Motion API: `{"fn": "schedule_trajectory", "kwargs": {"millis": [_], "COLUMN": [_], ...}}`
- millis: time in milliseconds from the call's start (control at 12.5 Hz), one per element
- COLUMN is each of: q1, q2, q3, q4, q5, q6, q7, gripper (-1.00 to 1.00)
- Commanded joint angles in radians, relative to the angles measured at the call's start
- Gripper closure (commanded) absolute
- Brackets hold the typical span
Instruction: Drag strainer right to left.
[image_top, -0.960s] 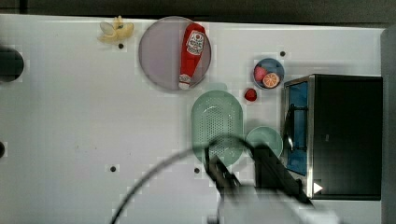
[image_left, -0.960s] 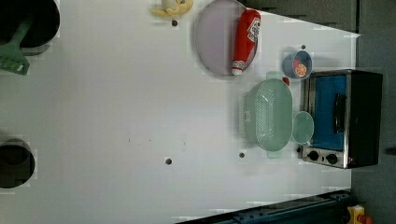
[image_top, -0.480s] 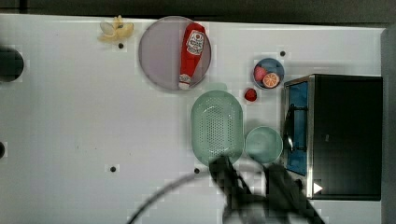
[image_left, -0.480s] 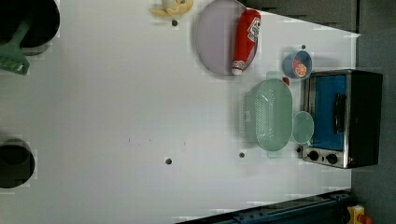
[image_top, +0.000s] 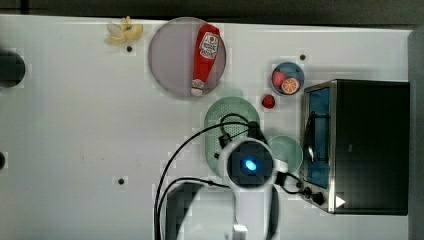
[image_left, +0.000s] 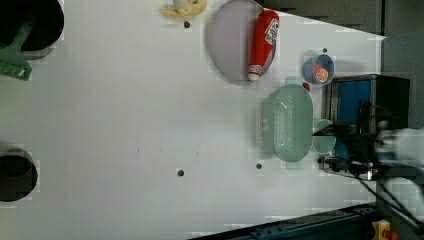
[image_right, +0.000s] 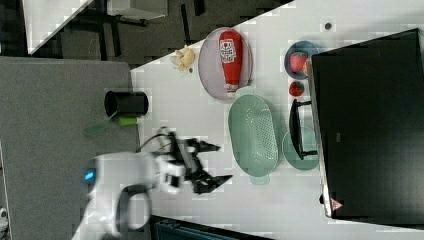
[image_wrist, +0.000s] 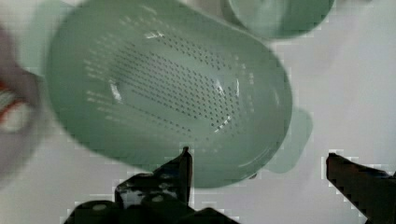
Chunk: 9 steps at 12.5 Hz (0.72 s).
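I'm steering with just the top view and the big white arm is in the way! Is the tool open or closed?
Observer: Open. In the right view the tool has its fingers spread wide, with nothing between them.
Operator: Is it grabbing the strainer?
Observer: It doesn't look so. In the right view the tool stands apart from the strainer, on the right view's left of it.
Operator: What's hiding under the arm?
Observer: The strainer's end tab, seen in the left view with nothing on it.

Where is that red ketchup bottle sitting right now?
In the top view the ketchup bottle lies on its side on the grey-lilac plate near the table's top edge, just above the strainer, with the banana to the plate's left.
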Motion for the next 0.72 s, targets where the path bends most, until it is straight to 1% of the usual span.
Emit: {"fn": "schedule_trajectory", "kwargs": {"millis": [80, 320, 560, 720], "q1": [0.011, 0.015, 0.027, 0.032], "q2": [0.011, 0.176, 0.313, 0.391], "q3": [-0.013, -0.009, 0.007, 0.015], "q4": [0.007, 0.023, 0.021, 0.021], "q5": [-0.001, -0.001, -0.001, 0.000], "q6": [0.077, 0.207, 0.415, 0.490], "q7": [0.206, 0.332, 0.338, 0.355], "gripper": [-1.00, -1.00, -1.00, -1.00]}}
